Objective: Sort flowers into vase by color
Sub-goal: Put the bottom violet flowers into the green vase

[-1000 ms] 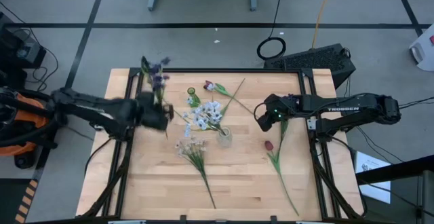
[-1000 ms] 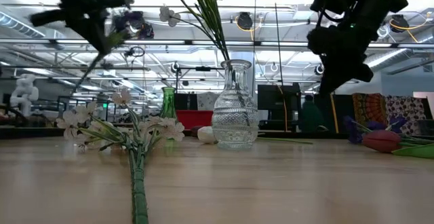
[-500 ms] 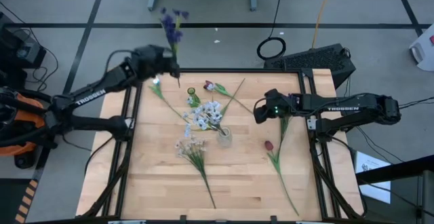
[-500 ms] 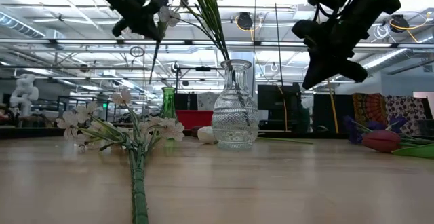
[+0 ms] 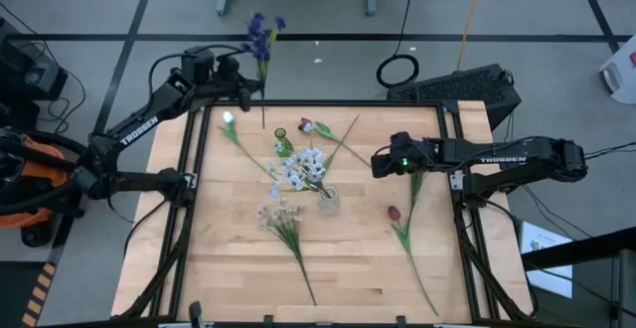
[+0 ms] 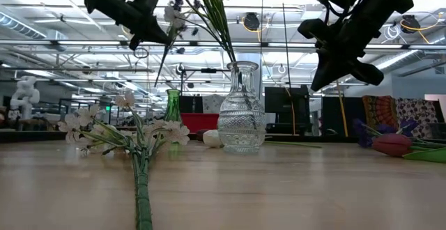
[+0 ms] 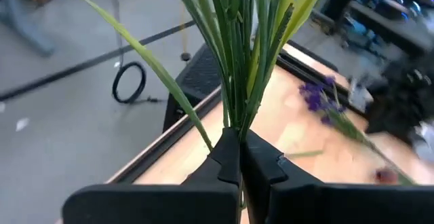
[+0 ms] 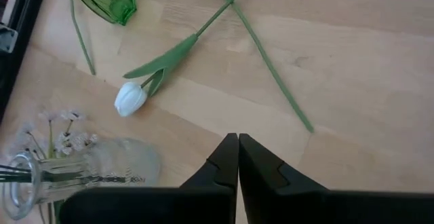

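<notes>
The left arm had swung furthest: a second before, it lay low over the table (image 5: 219, 268) to the left of the clear vase (image 5: 328, 203); now it reached out over the far-left corner, well away from the vase. The left gripper (image 5: 254, 87) was pressed tight on the green stems of the purple flower (image 5: 259, 36), whose blooms hung out past the table's far edge over the floor. In the left wrist view the fingers (image 7: 230, 157) pinched a whole bunch of stems and leaves. The right arm had only crept a little nearer the vase; the right gripper (image 5: 381, 163) hovered to the vase's right with its fingers pressed together on nothing, above bare wood.

As a judgement, the purple flower was lifted clear and mid-carry, not yet sorted. The clear vase already held a pale spray (image 5: 298, 169). The small green vase (image 5: 283, 145), beyond the clear vase on its far-left side, stood empty and was the likely target. Still loose on the wood were a second pale spray (image 5: 278, 217) on the near-left side of the clear vase, a dark red tulip (image 5: 395, 213) to its right, and another tulip (image 5: 308, 126) beyond it.

The only readable writing was "TROSSEN" in white on both arms, seen from above.
</notes>
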Controlling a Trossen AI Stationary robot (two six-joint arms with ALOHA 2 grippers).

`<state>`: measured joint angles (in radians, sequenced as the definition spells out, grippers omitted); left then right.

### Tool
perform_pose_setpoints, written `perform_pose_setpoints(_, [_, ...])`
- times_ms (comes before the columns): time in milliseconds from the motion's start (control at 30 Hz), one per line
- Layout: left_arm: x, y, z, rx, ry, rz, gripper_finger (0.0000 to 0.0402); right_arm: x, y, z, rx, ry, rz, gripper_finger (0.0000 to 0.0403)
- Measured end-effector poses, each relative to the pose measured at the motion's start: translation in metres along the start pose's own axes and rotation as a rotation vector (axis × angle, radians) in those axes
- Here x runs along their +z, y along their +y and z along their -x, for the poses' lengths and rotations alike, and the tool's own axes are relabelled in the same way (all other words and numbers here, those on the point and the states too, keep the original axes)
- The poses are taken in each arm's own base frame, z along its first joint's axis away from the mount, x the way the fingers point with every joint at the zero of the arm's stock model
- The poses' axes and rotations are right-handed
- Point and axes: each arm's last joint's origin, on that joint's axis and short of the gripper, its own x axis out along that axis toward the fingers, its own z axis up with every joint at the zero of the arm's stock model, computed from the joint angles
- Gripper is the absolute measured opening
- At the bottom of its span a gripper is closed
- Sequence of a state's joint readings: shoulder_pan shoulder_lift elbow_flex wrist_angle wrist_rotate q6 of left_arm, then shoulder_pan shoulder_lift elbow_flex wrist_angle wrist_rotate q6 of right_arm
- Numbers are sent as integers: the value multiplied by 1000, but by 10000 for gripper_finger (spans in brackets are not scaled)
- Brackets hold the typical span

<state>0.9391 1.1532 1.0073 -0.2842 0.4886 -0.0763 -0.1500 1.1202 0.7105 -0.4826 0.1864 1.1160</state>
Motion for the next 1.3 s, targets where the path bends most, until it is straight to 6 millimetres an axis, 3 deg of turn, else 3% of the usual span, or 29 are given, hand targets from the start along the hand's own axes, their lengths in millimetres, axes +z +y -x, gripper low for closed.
perform_pose_setpoints(533, [10, -28, 0, -104, -111, -188, 0, 1, 1, 0, 2, -32, -75, 4])
perform_pose_setpoints(900, [-33, -21, -22, -154, -208, -84, 0, 1, 2, 0, 10, -34, -81, 4])
perform_pose_setpoints(1300, [-35, -20, -22, -154, -203, -137, 0, 1, 2, 0, 11, -33, -80, 4])
